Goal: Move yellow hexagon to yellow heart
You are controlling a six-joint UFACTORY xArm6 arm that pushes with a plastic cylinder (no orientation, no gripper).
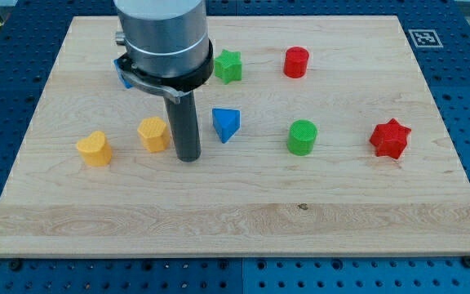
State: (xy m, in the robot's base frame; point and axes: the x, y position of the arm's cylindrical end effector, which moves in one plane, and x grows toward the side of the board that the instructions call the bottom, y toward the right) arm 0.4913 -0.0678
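The yellow hexagon (pixel 152 133) sits on the wooden board at the view's left of centre. The yellow heart (pixel 95 149) lies further to the view's left, a short gap away from the hexagon. My tip (pixel 188 157) rests on the board just to the view's right of the yellow hexagon, close to it or touching it. The blue triangle (pixel 225 124) is just to the view's right of the rod.
A green star (pixel 228 65) and a red cylinder (pixel 296 62) lie near the view's top. A green cylinder (pixel 302 137) and a red star (pixel 390 138) lie at the view's right. A blue block (pixel 124 72) is partly hidden behind the arm.
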